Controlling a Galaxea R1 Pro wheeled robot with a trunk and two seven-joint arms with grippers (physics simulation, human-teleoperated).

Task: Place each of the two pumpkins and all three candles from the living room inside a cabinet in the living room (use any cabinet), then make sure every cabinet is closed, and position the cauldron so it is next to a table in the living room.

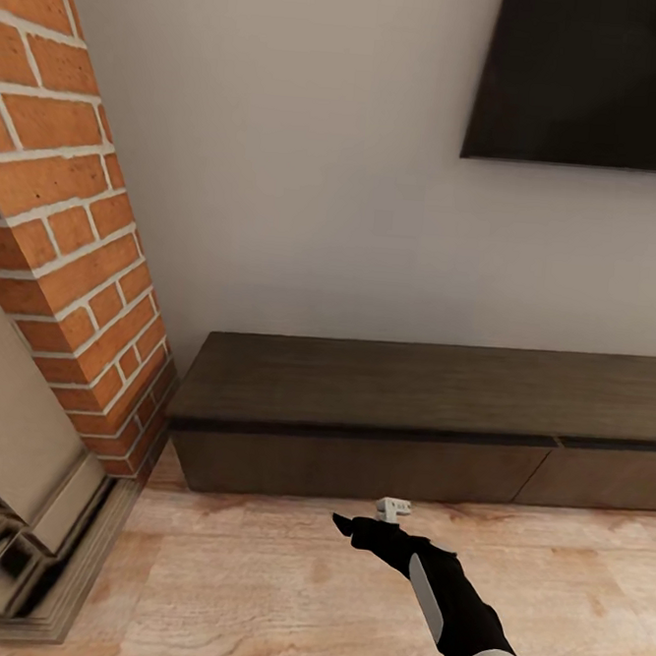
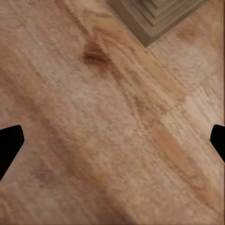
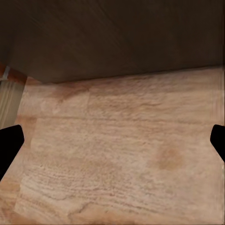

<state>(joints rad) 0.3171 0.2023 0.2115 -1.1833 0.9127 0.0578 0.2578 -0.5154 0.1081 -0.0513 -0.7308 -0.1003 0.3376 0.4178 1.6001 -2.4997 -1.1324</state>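
A long low cabinet (image 1: 360,419) in flat dark brown, its top a shade greyer than its fronts, stands against a pale off-white wall (image 1: 309,188). Above it hangs a plain black panel (image 1: 594,78). To one side rises a fireplace (image 1: 68,248) of orange-red brick laid in running courses with whitish mortar lines — its stepped base (image 1: 24,551) is tan and grey-beige. The floor (image 1: 249,578) is light honey-coloured wood with wavy grain and darker brown knots. The right arm (image 1: 454,604) is black with a light grey stripe and grey sleeve — the fingertips (image 3: 9,145) in both wrist views show solid black.
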